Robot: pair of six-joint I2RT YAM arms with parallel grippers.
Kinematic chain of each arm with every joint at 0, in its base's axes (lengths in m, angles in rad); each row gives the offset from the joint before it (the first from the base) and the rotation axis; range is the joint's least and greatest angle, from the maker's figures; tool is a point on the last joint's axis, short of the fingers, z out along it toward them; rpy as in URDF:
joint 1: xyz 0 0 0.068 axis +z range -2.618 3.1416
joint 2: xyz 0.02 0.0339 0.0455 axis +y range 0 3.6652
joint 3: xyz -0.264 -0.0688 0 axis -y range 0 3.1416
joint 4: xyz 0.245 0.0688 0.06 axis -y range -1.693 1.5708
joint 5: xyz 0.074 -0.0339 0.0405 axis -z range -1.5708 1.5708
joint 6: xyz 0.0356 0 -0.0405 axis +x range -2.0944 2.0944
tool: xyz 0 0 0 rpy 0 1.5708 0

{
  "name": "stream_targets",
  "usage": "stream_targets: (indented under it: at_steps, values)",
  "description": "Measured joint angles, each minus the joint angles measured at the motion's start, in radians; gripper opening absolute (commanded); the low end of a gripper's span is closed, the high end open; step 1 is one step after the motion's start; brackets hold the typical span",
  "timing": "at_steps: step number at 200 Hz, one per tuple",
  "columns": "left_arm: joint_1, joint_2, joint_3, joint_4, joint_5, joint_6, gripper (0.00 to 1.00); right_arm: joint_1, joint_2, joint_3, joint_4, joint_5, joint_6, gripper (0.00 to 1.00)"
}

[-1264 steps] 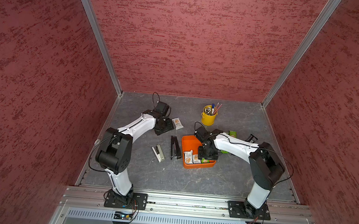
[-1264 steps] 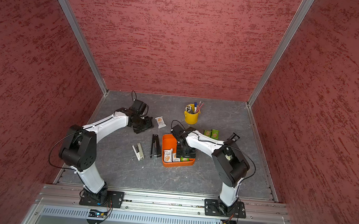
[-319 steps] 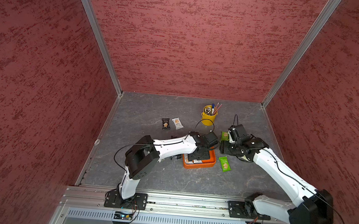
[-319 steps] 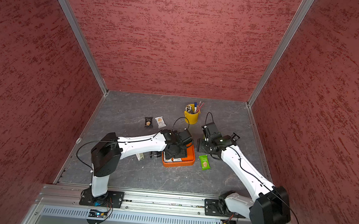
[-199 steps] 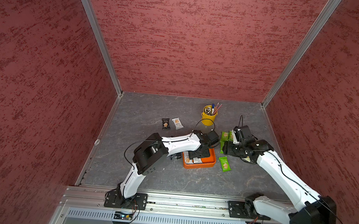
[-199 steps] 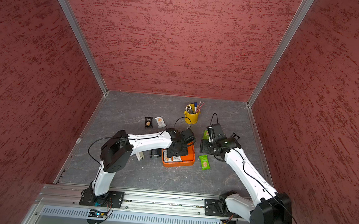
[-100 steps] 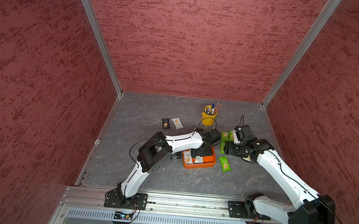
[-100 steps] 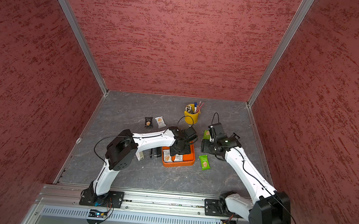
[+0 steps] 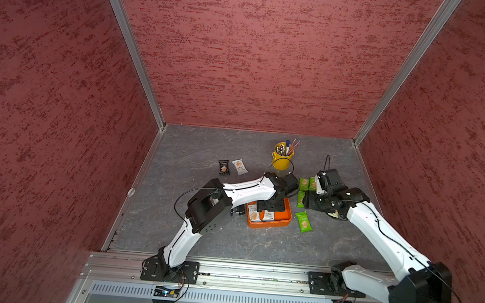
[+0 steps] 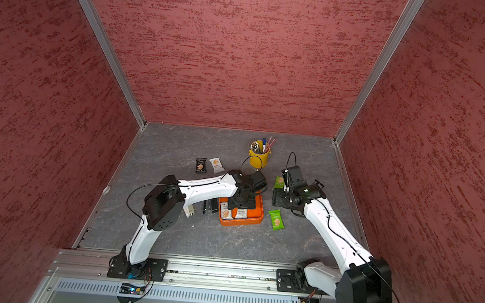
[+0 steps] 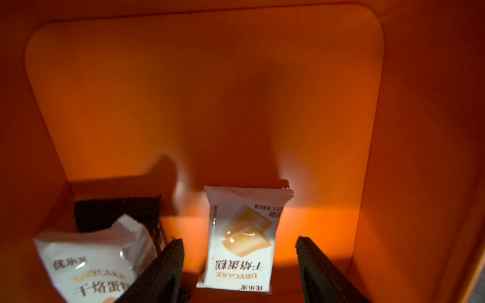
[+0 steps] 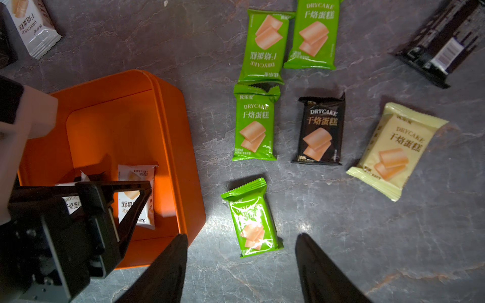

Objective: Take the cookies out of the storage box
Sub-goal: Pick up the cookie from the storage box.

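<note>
The left gripper (image 11: pixel 238 240) sits in the box (image 11: pixel 183 91), jaws open astride a white packet (image 11: pixel 245 230), gripping nothing, poised to pinch it. The right gripper (image 12: pixel 242 236) hovers beside the box, open and empty.

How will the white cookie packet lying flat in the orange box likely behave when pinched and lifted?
The white packet probably crumples slightly: its wrapper looks thin, with crimped ends. Its glossy film may slip when pinched. Being small and flat, it likely lifts easily and won't roll.

A robot lab cell — red textured walls (image 9: pixel 257 55), aluminium posts (image 9: pixel 131 48), a metal mounting rail (image 9: pixel 255 273).
</note>
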Motion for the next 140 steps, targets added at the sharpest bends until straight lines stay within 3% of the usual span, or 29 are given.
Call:
stream_targets:
  at_steps: [101, 140]
  values:
    - [-0.012, 0.06, 0.029, -0.005, -0.004, 0.008, 0.65, -0.008, 0.0, 0.0, 0.0, 0.0, -0.003, 0.7]
    - [-0.007, 0.06, 0.012, 0.022, -0.003, 0.014, 0.5, -0.01, 0.0, 0.0, 0.0, 0.0, -0.003, 0.7]
